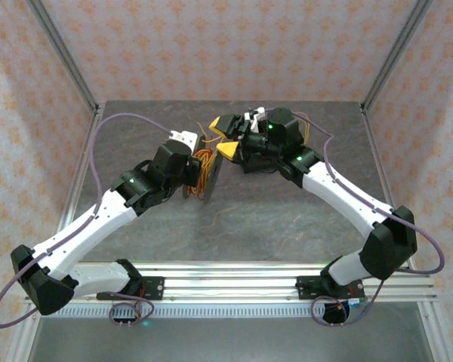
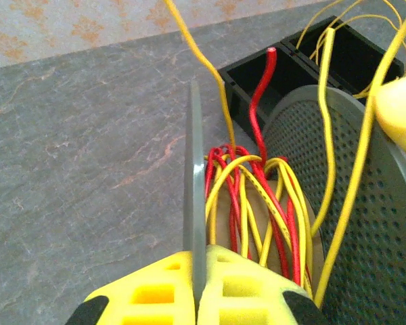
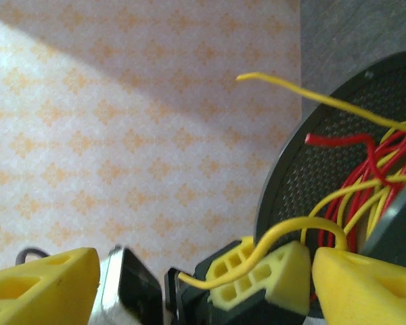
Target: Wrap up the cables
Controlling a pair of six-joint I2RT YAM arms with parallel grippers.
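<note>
While the grey table (image 1: 272,219) lay under both arms, the dark spool (image 1: 211,178) was held on edge near the table's middle, slightly toward its left edge. The left gripper (image 2: 196,264) was clamped shut on the spool's thin flange. The right gripper (image 1: 223,139) hung just beside the spool's upper rim, its jaws wide apart. The cables (image 2: 257,203), red and yellow, lay bunched between the two flanges, with several loose ends sticking outward.
</note>
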